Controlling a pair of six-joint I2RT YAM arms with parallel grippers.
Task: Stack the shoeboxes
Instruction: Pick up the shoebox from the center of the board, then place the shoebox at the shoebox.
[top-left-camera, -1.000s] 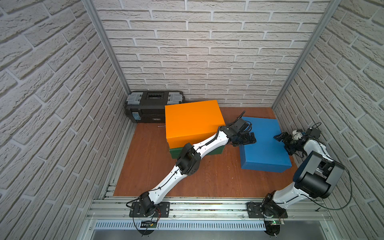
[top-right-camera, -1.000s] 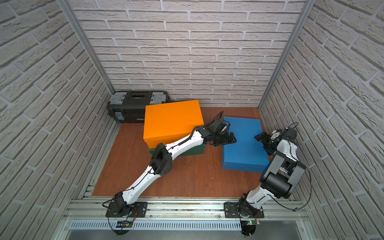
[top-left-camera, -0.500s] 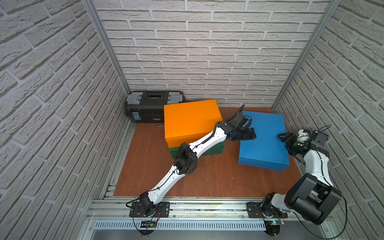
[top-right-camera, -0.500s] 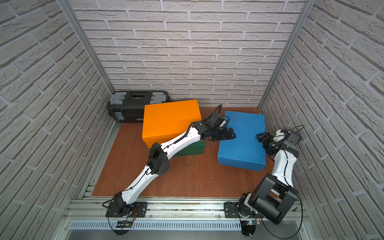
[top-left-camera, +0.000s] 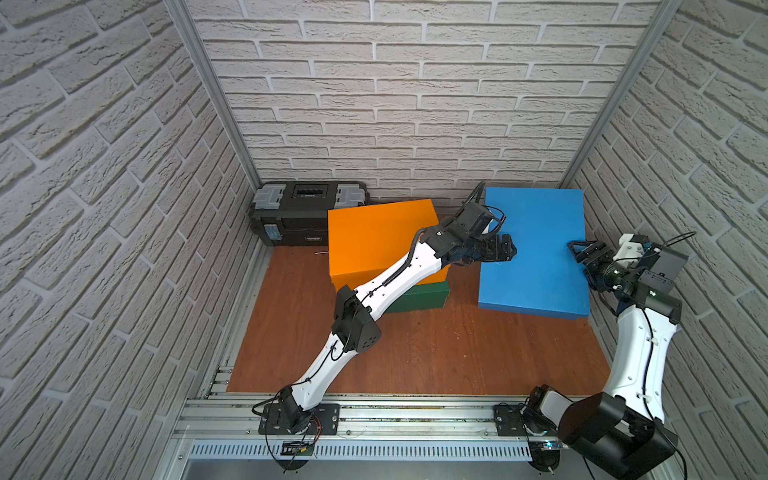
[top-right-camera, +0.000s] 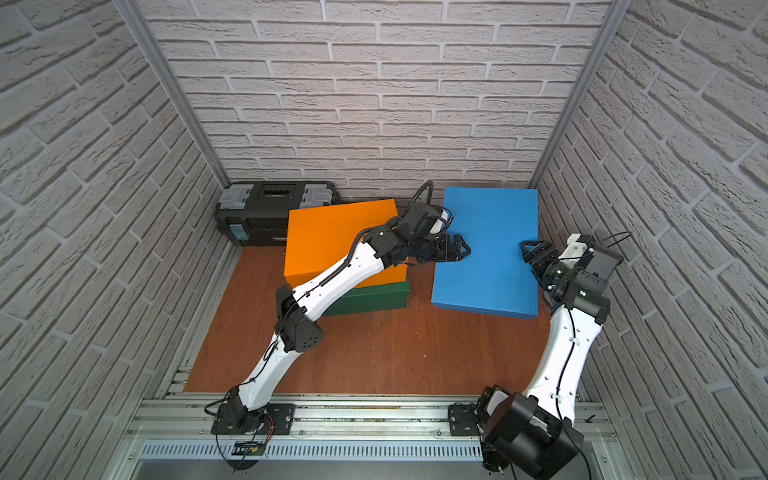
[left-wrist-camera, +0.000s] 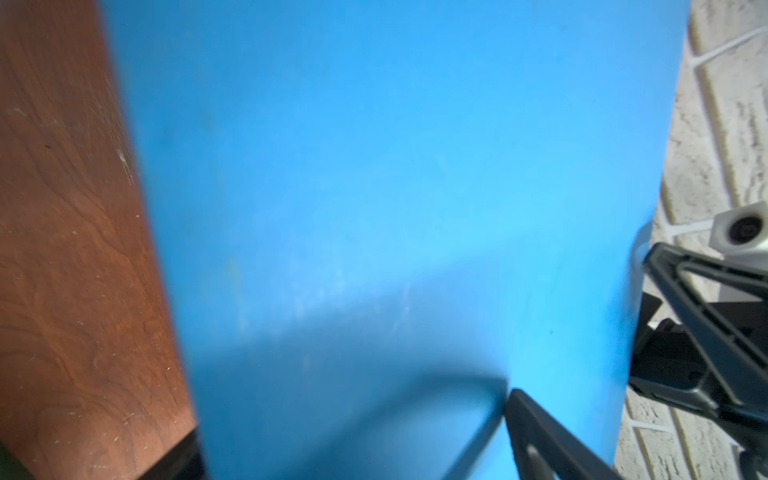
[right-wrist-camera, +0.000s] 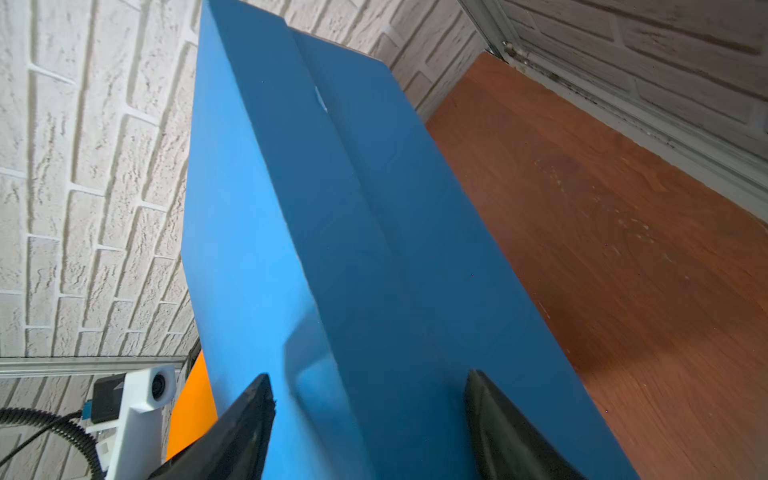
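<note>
The blue shoebox (top-left-camera: 536, 249) (top-right-camera: 490, 257) hangs above the floor at the right, held between my two grippers. My left gripper (top-left-camera: 509, 249) (top-right-camera: 463, 249) clasps its left edge; in the left wrist view the box (left-wrist-camera: 374, 187) fills the span between the jaws of that gripper (left-wrist-camera: 353, 419). At the box's right edge my right gripper (top-left-camera: 575, 251) (top-right-camera: 525, 249) (right-wrist-camera: 369, 378) has one finger on the lid and one underneath the box (right-wrist-camera: 332, 249). Left of it, the orange shoebox (top-left-camera: 374, 237) (top-right-camera: 332, 237) rests on the dark green shoebox (top-left-camera: 419, 297) (top-right-camera: 374, 297).
A black toolbox (top-left-camera: 307, 212) (top-right-camera: 270, 208) with grey latches stands at the back left against the wall. Brick walls close in on three sides, the right one just behind my right arm. Bare wooden floor (top-left-camera: 415, 353) lies in front of the boxes.
The blue shoebox has risen off the floor with both grippers on its edges. My right gripper's jaws have narrowed onto its right edge. The right arm has straightened upward.
</note>
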